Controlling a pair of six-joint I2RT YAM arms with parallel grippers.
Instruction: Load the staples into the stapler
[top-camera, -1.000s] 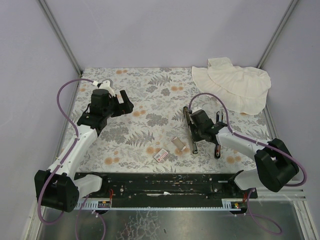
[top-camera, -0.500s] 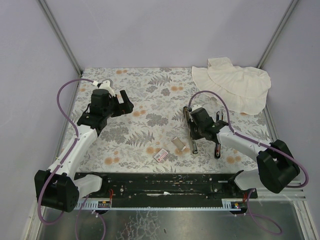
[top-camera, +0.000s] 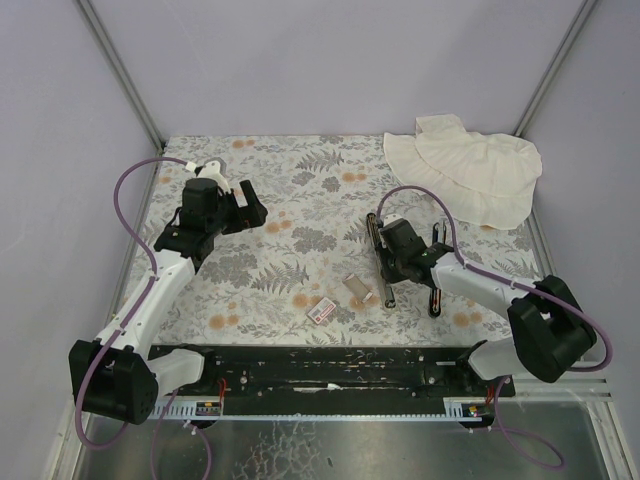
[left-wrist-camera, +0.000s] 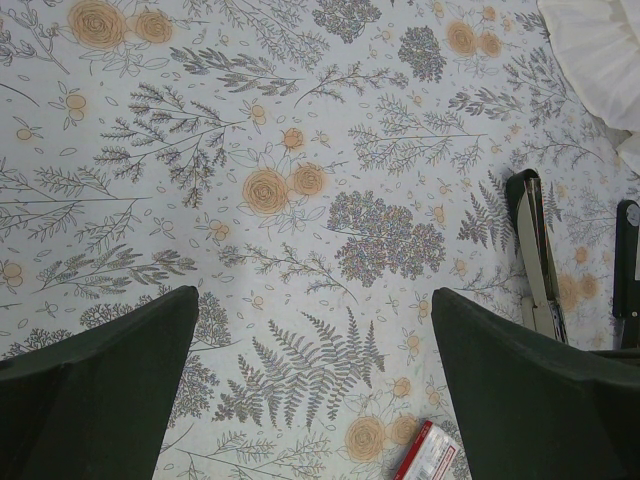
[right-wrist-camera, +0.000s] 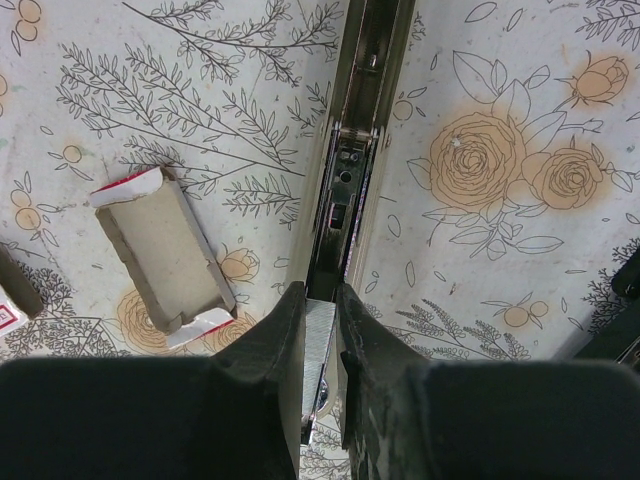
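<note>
The bench is covered with a pale cloth printed with grey ferns and orange roses (top-camera: 300, 190). Plain lilac walls stand on the far side (top-camera: 330, 60), the left (top-camera: 50, 200) and the right (top-camera: 600, 180), with thin grey metal posts (top-camera: 120, 75) in the far corners. A black rail (top-camera: 330, 365) runs along the near edge, and nearer still is a scratched metal plate (top-camera: 340, 450). The light is soft and even.

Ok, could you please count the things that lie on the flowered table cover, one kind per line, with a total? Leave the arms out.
Stapler: 1
Staple strip, held in the right hand: 1
Box parts, sleeve and tray: 2
White fabric: 1
Black bar beside the stapler, kind unclear: 1
Total: 6
</note>
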